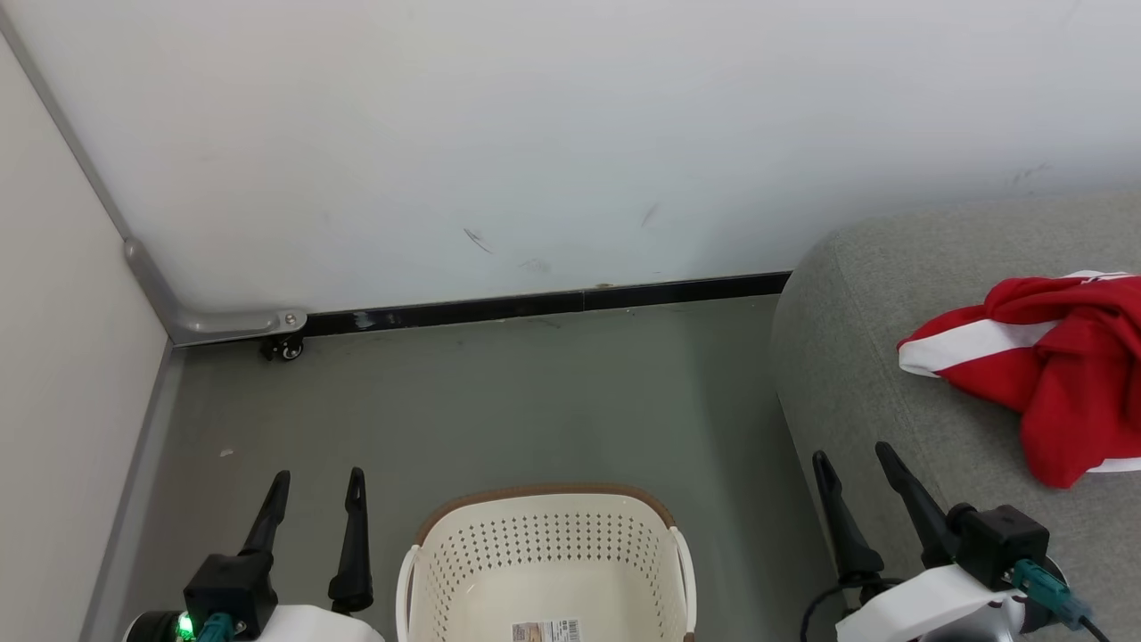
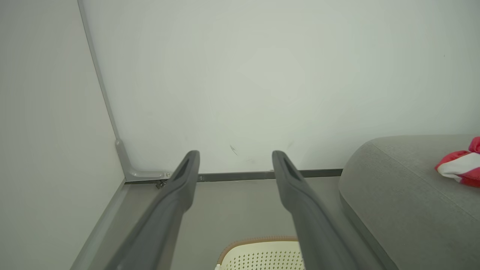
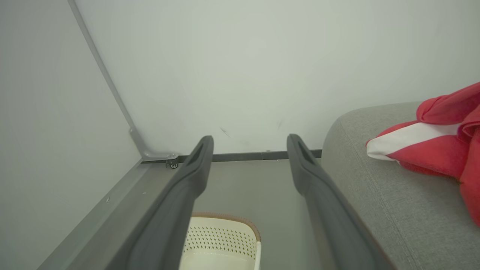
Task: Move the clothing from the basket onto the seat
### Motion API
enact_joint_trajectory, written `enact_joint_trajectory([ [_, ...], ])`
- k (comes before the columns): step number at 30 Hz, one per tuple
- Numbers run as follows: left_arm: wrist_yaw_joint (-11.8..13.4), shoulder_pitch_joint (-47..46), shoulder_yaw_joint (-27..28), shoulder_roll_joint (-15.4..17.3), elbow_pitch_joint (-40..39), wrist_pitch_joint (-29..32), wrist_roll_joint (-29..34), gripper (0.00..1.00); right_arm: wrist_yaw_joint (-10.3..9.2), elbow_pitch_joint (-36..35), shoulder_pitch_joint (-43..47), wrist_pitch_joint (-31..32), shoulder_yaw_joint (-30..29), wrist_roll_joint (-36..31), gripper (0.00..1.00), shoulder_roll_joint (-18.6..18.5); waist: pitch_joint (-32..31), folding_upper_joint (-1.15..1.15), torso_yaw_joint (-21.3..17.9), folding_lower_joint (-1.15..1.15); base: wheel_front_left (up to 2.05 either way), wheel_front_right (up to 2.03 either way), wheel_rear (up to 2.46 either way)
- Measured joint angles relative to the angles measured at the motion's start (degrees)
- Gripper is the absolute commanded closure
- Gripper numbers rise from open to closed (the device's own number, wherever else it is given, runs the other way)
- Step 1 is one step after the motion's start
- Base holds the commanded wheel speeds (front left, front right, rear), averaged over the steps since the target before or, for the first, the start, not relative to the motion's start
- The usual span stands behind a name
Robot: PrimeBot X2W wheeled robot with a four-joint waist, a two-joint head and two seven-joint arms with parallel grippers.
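Observation:
The red and white striped clothing (image 1: 1052, 366) lies crumpled on the grey seat (image 1: 856, 357) at the right; its edge shows as clothing (image 2: 459, 167) and clothing (image 3: 431, 150) in the wrist views. The cream basket (image 1: 544, 535) stands on the floor at bottom centre, with bare perforated walls and a paper label on its floor; its lower part is cut off by the frame. My left gripper (image 1: 318, 481) hangs open left of the basket with nothing between its fingers. My right gripper (image 1: 851, 459) is open beside the seat's front corner, holding nothing.
A white wall with a black baseboard (image 1: 553, 303) closes the back. A pale panel (image 1: 62, 357) with a grey metal bracket and small caster (image 1: 283, 348) bounds the left. Grey-green floor (image 1: 499, 401) lies between basket and wall.

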Motion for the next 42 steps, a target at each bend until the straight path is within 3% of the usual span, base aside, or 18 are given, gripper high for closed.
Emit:
enact_joint_trajectory([
  [42,3.4,0.9,0.6,1.0,0.0,0.0,3.0,0.00,0.00,-8.6,5.0,4.2,-0.8,-1.0,0.00,0.5,0.5,0.00,0.6,0.00,0.00,0.00,0.00],
])
